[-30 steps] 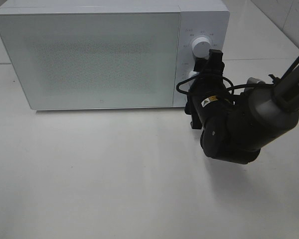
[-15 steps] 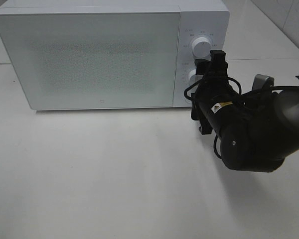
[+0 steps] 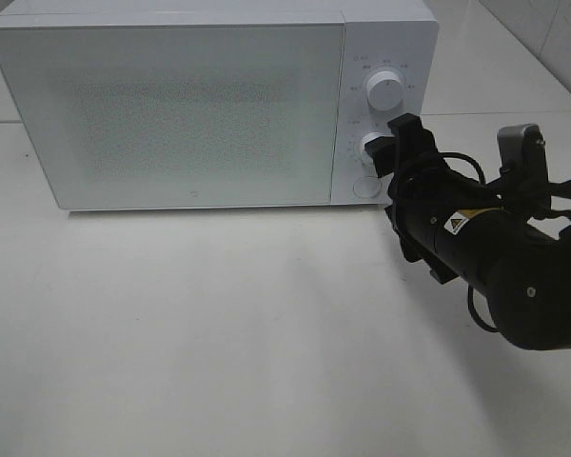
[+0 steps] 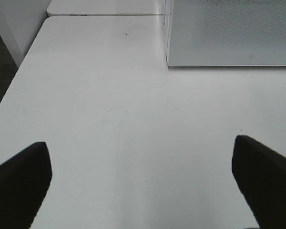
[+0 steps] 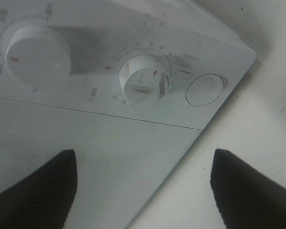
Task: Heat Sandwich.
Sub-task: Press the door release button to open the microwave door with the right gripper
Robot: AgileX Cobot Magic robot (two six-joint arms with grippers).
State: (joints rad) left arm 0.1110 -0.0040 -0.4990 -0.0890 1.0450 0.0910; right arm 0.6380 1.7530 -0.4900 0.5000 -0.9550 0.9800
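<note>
Two arms: only the right one shows in the high view; the left shows only through its own wrist camera
Right gripper (image 5: 143,155): black jaws spread wide with nothing between them, aimed at the control strip on the oven's right-hand side, close to it but, as far as I can tell, not touching
Left gripper (image 4: 140,143): jaws wide apart and empty, hanging over bare tabletop off the door-side corner of the oven (parked clear, I would judge, to leave the other arm room)
Boxy white microwave oven (image 3: 171,105): stands at the back of the flat white table (image 3: 219,333), its frosted, dotted door shut flush
Large round white upper dial (image 3: 385,92): untouched, well above the jaws' line
Smaller ribbed white lower dial (image 3: 369,146): straight ahead of the right jaws in the wrist view, just beside them in the high view
Flat round white button (image 3: 365,187): at the panel's bottom corner, below the lower dial; likely the door release
Sandwich: not visible in any view; the door panel is too opaque to see through, so whether it lies inside cannot be told, though a shut door with an arm at the controls suggests it does
Step in hand: probably setting the lower dial to start heating
Why the jaws are wide: the spread suits straddling the dial before pinching and twisting it
Risk: a pinch off-centre could slip on the ribbed rim, or nudge the button and pop the door
</note>
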